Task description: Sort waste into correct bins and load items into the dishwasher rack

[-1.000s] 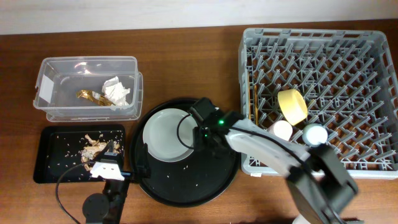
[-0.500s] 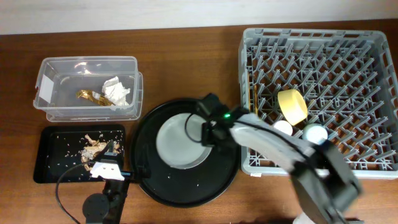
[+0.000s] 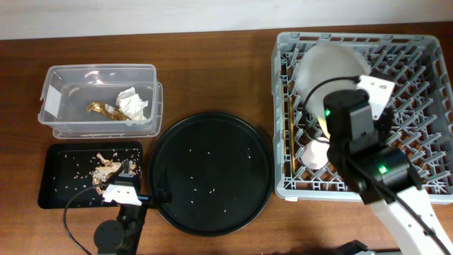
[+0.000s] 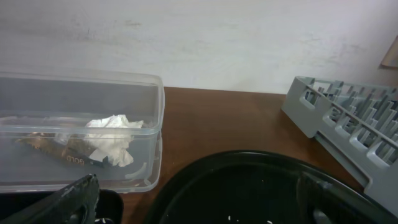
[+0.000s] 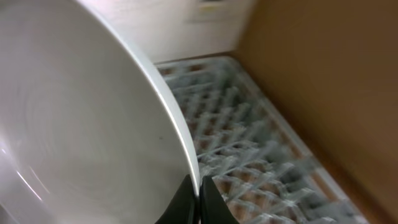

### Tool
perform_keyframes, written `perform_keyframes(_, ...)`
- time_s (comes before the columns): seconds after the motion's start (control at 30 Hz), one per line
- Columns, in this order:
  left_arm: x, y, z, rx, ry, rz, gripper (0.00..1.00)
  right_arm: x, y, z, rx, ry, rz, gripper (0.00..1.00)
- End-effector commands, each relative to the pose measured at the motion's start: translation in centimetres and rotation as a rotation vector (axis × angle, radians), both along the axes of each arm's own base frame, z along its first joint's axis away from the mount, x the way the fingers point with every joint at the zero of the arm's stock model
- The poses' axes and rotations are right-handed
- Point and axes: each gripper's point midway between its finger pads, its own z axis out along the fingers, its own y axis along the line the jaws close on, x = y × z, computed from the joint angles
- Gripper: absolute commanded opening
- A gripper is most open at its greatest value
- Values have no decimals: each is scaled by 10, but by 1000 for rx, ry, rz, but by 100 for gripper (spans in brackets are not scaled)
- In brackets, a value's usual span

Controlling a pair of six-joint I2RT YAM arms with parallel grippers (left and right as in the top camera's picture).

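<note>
Right arm: reaches from the near right edge across the dishwasher rack (image 3: 425, 106), its wrist above the rack's left half.
Right gripper (image 5: 194, 202): fingers clenched on the rim of the pale grey-green plate (image 5: 81, 137), one finger on each face.
Plate: held over the far left part of the rack. The overhead view shows its broad face, blurred. Whether it touches the pegs cannot be told.
Left arm: low at the near left, its wrist above the right end of the black rectangular tray (image 3: 64, 184).
Left gripper (image 4: 200, 196): fingers spread wide, holding nothing, and pointed towards the far wall.
Clear plastic tub (image 3: 53, 106): far left; it holds the crumpled white tissue (image 3: 132, 103) and the brown-and-gold wrapper (image 3: 102, 110), which touch.
Black rectangular tray: just near of the tub, with beige food scraps (image 3: 106, 166) and crumbs.
Round black tray (image 3: 212, 173): centre, between the bins and the rack, strewn with a few crumbs.
Rack contents: chopsticks (image 3: 289, 127) along the left wall; a small pale cup (image 3: 315, 154) beside the arm; a sliver of yellow bowl (image 3: 320, 122) under the wrist.
</note>
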Motion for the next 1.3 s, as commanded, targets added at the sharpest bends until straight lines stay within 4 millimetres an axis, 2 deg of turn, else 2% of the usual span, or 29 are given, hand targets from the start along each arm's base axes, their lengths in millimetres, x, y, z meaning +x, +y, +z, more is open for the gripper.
perform_keyframes(0.0,0,0,-1,15,-2,-7,99,13,-46,7,-174,11,-210,4)
perform_keyframes(0.1,0,0,-1,15,-2,-7,99,40,-64,-5,-293,100,-243,4)
perform_keyframes(0.23,0,0,-1,15,-2,-7,99,70,-69,-41,-399,250,-229,4)
perform_keyframes(0.4,0,0,-1,15,-2,-7,99,89,-71,-80,-503,394,-236,4)
perform_keyframes(0.47,0,0,-1,15,-2,-7,99,91,-70,-90,-511,418,-230,8)
perform_keyframes(0.5,0,0,-1,15,-2,-7,99,91,-70,-89,-511,418,-231,12)
perform_keyframes(0.53,0,0,-1,15,-2,-7,99,89,-71,-85,-513,408,-243,31)
perform_keyframes(0.57,0,0,-1,15,-2,-7,99,87,-71,-78,-510,392,-249,47)
perform_keyframes(0.63,0,0,-1,15,-2,-7,99,84,-67,-65,-502,355,-243,50)
perform_keyframes(0.7,0,0,-1,15,-2,-7,99,79,-59,-48,-491,306,-231,45)
perform_keyframes(0.8,0,0,-1,15,-2,-7,99,73,-48,-30,-483,258,-207,45)
perform_keyframes(0.97,0,0,-1,15,-2,-7,99,49,-5,15,-450,127,-84,50)
perform_keyframes(1.03,0,0,-1,15,-2,-7,99,36,25,29,-416,83,65,50)
perform_keyframes(1.07,0,0,-1,15,-2,-7,99,23,47,35,-371,52,178,51)
perform_keyframes(1.1,0,0,-1,15,-2,-7,99,11,67,34,-312,39,289,55)
perform_keyframes(1.13,0,0,-1,15,-2,-7,99,-6,97,26,-209,52,467,61)
perform_keyframes(1.2,0,0,-1,15,-2,-7,100,-32,134,14,-58,84,685,70)
perform_keyframes(1.27,0,0,-1,15,-2,-7,99,-72,181,13,162,95,943,99)
